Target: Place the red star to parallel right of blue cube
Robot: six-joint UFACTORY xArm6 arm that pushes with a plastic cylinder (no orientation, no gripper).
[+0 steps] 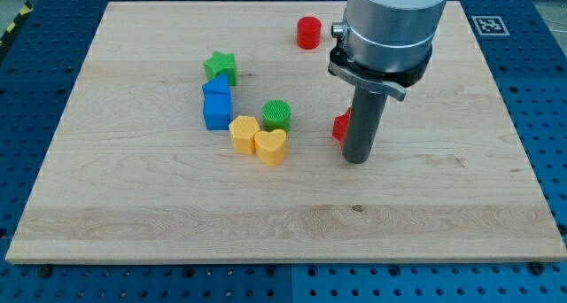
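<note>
A: Quick status. Where's the red star?

B: Mostly hidden behind the rod. Only a red sliver shows at the rod's left edge, so I can't confirm the star shape from here (going by the task name). My tip sits on the tabletop right against it, on the view's right side of it, slightly toward the view's bottom.

A: And the blue cube?

B: Left of centre, with another blue block touching it on the top side and a green star just above that. Orange block and yellow heart sit off its lower right corner, green cylinder just above the heart. Red cylinder is up near the top edge, not involved.

A: Hand state?

B: No hand on this rig, just a rod, so nothing opens or closes and nothing is held. It only pushes.

A: Progress?

B: I'd say early to middle. The star is roughly level with the cube's row already, but well apart from it, off to the view's right. What's left, as I judge it: slide it leftward toward the cube.

A: Catch?

B: The green cylinder lies between star and cube, right in that lane. It could get shoved along.
</note>
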